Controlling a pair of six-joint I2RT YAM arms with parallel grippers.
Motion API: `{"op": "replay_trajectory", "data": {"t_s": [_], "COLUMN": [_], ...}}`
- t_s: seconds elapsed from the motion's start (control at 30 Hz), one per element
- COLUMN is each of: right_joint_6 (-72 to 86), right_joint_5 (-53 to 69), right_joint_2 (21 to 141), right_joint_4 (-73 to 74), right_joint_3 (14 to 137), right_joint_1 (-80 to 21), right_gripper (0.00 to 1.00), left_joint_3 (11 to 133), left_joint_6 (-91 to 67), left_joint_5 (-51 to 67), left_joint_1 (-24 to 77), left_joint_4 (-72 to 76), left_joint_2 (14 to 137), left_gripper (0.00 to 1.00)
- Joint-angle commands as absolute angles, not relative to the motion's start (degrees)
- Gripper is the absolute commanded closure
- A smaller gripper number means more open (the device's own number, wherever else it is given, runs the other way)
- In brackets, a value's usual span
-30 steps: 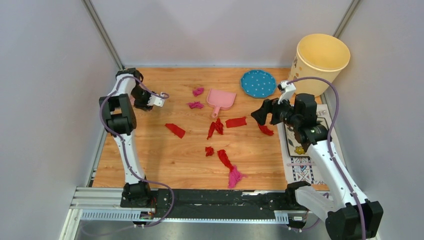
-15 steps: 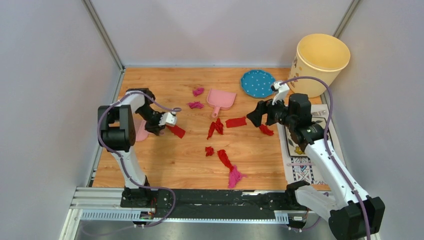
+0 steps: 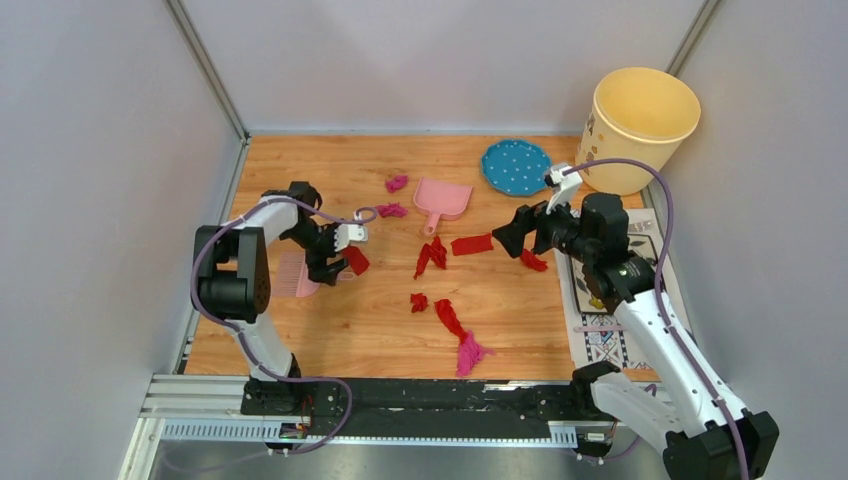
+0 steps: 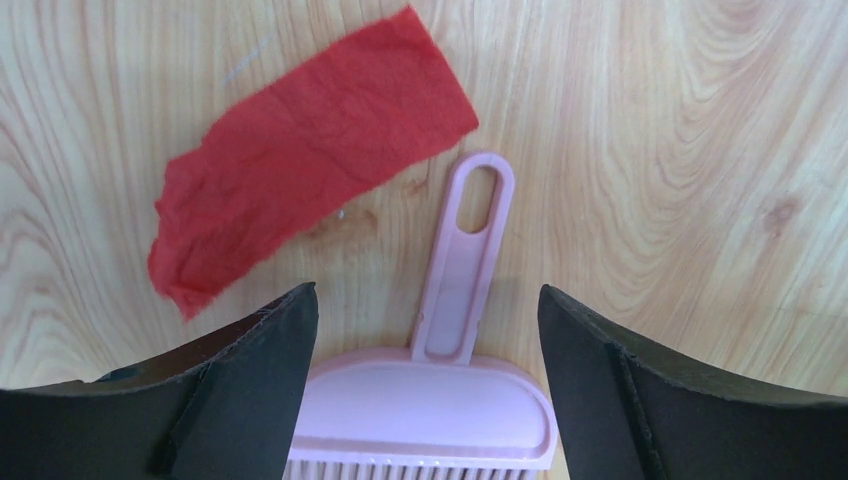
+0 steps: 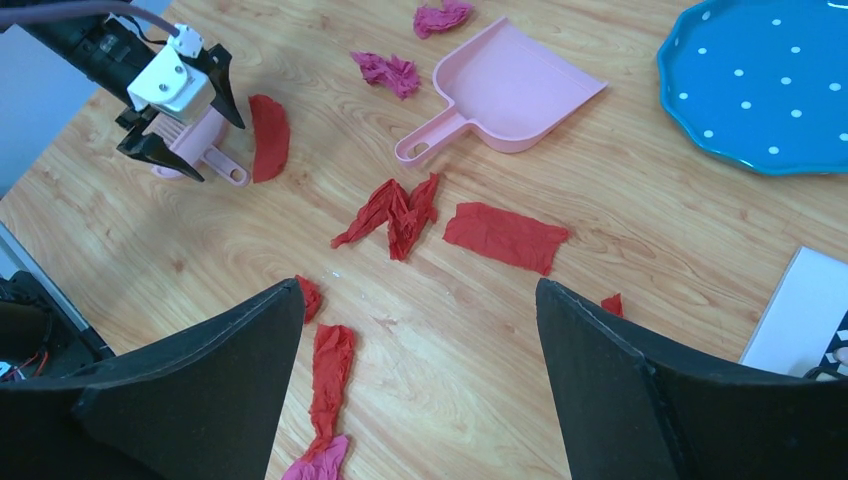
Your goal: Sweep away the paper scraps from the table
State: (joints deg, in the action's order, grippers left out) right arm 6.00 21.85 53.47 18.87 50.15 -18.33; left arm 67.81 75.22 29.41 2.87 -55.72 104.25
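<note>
Several red and magenta paper scraps (image 3: 472, 244) lie scattered over the middle of the wooden table (image 3: 350, 330). My left gripper (image 3: 335, 256) hangs open low over a pale pink hand brush (image 4: 430, 410) that lies flat on the wood. Its jaws stand wide on either side of the brush head, and the brush handle (image 4: 470, 240) points at a flat red scrap (image 4: 310, 160). My right gripper (image 3: 512, 236) is open and empty above the table, right of centre. Its wrist view takes in a red strip (image 5: 330, 380), a red rectangle (image 5: 505, 237) and a crumpled red scrap (image 5: 395, 215).
A pale pink dustpan (image 3: 443, 200) lies at the back centre with two magenta wads (image 3: 391, 210) beside it. A blue dotted plate (image 3: 516, 166) and a tall yellow bin (image 3: 645, 115) stand at the back right. A white patterned placemat (image 3: 610, 325) lies under the right arm.
My left arm has swung from the back left toward the middle, bringing the brush beside the red scrap, and its jaws have spread wide. The right gripper has edged slightly left.
</note>
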Motion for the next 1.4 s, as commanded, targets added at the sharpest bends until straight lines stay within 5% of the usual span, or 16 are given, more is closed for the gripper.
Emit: {"op": "replay_trajectory", "data": {"t_s": [0.0, 0.2, 0.27, 0.3, 0.33, 0.4, 0.47, 0.67, 0.83, 1.1, 1.37], "right_joint_6": [5.54, 5.54, 5.89, 6.06, 6.24, 6.24, 7.55, 16.51, 21.87, 39.71, 49.90], "right_joint_5": [21.18, 20.83, 20.83, 21.00, 21.09, 20.92, 19.17, 11.71, 3.43, 14.84, 29.78], "right_joint_2": [51.86, 49.40, 49.13, 49.04, 49.04, 48.96, 48.78, 53.07, 62.03, 84.17, 103.18], "right_joint_4": [16.87, 16.53, 16.35, 16.70, 17.13, 18.36, 18.46, 18.19, 18.54, 7.22, 3.44], "right_joint_3": [49.66, 48.87, 48.87, 49.04, 49.30, 49.83, 49.75, 52.38, 61.33, 74.77, 88.24], "right_joint_1": [-18.81, -18.90, -18.90, -18.98, -18.98, -19.07, -19.16, -22.49, -35.23, -41.04, -42.54], "right_gripper": [0.11, 0.10, 0.10, 0.10, 0.10, 0.10, 0.11, 0.13, 0.13, 0.12, 0.30], "left_joint_3": [61.98, 51.34, 49.84, 50.18, 51.49, 52.90, 54.49, 57.03, 60.90, 66.44, 67.85], "left_joint_6": [72.59, 75.94, 76.37, 76.90, 77.08, 77.78, 77.44, 68.66, 58.02, 47.56, 40.52], "left_joint_5": [22.18, 19.17, 18.81, 19.07, 19.33, 19.95, 21.26, 28.81, 32.95, 44.81, 47.90], "left_joint_1": [3.87, 4.39, 4.66, 4.66, 4.66, 4.66, 4.66, 4.66, 4.66, 4.75, 6.15], "left_joint_4": [-45.63, -35.10, -31.64, -32.25, -34.95, -38.92, -43.93, -48.34, -48.95, -53.00, -49.04], "left_joint_2": [99.76, 97.91, 98.26, 98.70, 99.92, 101.24, 101.51, 95.20, 83.69, 76.04, 74.09], "left_gripper": [0.12, 0.12, 0.18, 0.28, 0.53, 0.80, 1.00, 1.00, 1.00, 1.00, 1.00]}}
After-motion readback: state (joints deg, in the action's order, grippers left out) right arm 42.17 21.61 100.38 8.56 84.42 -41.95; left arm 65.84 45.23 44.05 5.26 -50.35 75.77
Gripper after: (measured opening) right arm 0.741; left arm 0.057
